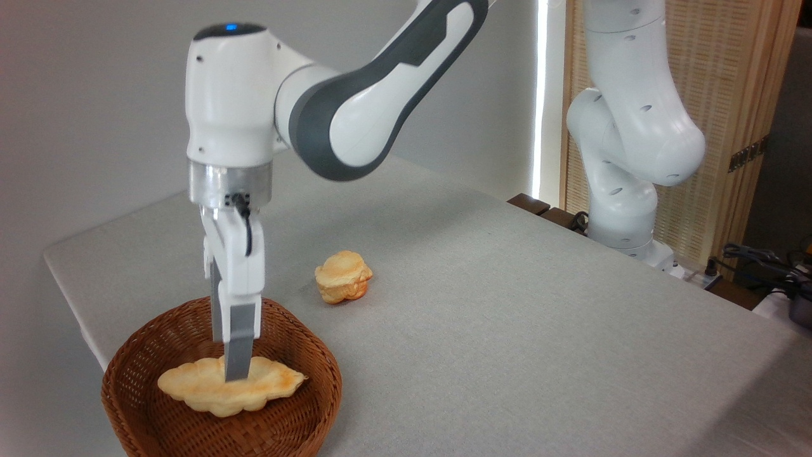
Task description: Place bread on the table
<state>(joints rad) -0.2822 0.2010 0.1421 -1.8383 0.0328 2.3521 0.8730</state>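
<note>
The bread (266, 384), a long flat golden pastry with scalloped edges, lies inside the round brown wicker basket (304, 412) at the front left. My gripper (227, 362) points straight down into the basket over the bread's middle. It is turned edge-on to the camera, and its near finger (240, 346) overlaps the bread's top. The far finger shows as a thin grey strip behind it, with a gap between the two, so the gripper is open. The table (507, 330) is covered in light grey cloth.
A small round knobbly bun (343, 277) sits on the cloth just behind the basket. The arm's white base (625, 209) stands at the table's far right edge, with cables beside it. The table's left edge runs close to the basket.
</note>
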